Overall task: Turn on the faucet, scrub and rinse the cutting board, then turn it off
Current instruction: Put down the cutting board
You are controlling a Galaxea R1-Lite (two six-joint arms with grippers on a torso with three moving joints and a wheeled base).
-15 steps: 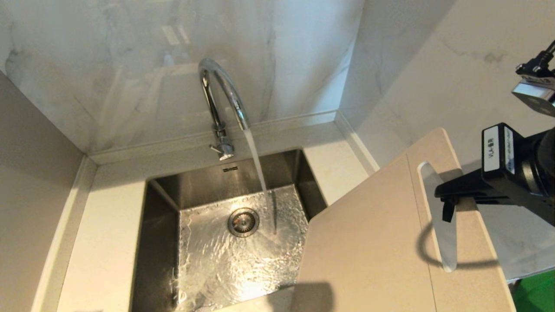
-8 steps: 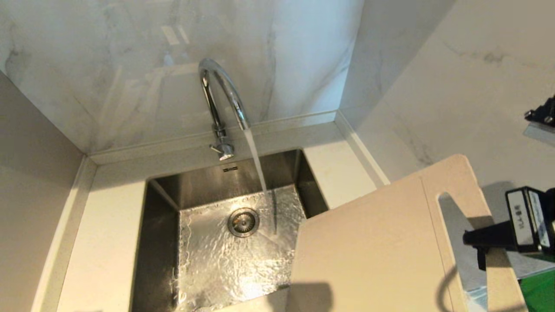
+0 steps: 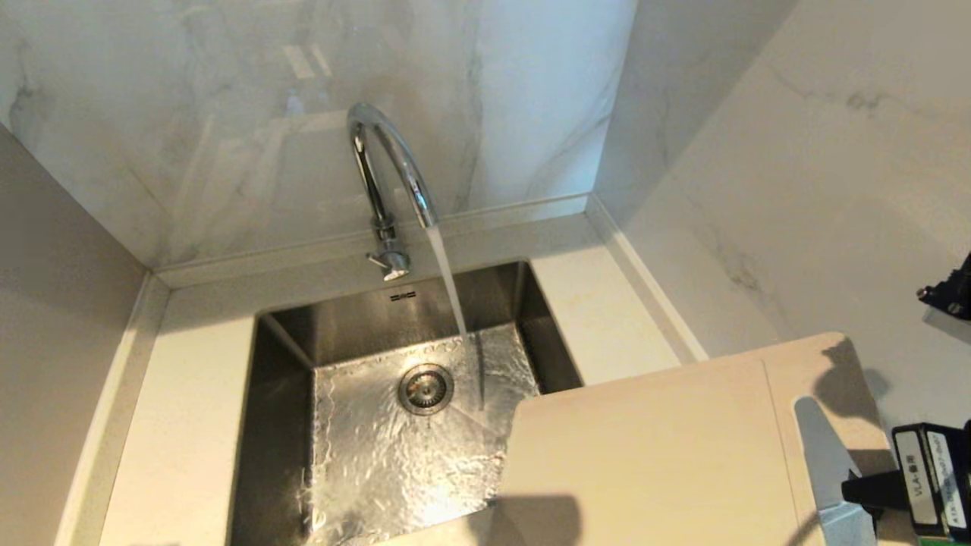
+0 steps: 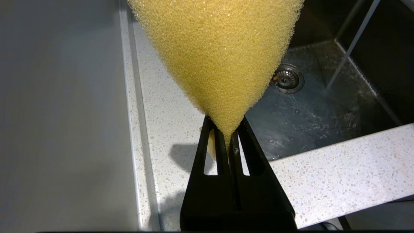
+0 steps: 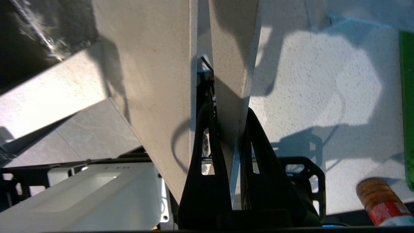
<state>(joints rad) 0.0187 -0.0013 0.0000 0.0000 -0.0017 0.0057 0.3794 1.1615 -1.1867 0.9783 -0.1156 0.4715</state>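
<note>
In the head view the faucet (image 3: 388, 189) runs, its stream falling into the steel sink (image 3: 288, 425) just beside the drain (image 3: 425, 388). The cutting board (image 3: 645, 462) is held to the right of the basin, one corner reaching over the sink's right edge but apart from the stream; the right gripper (image 3: 853, 489) grips it by the strip beyond the slot handle, low at the right edge. To do the wetting well, I judge the board should be swung under the stream and kept tilted so water drains into the basin, not onto the tabletop (image 3: 190, 425). In the left wrist view the left gripper (image 4: 226, 136) has its jaws pinched tight on a yellow sponge (image 4: 216, 51), above the tabletop's left side by the sink. In the right wrist view the jaws are narrow, clamped on the board's thin edge strip (image 5: 233, 81); a small bottle with a red label (image 5: 380, 200) stands on the tabletop nearby, and the side wall is close, which may hinder turning the board.
</note>
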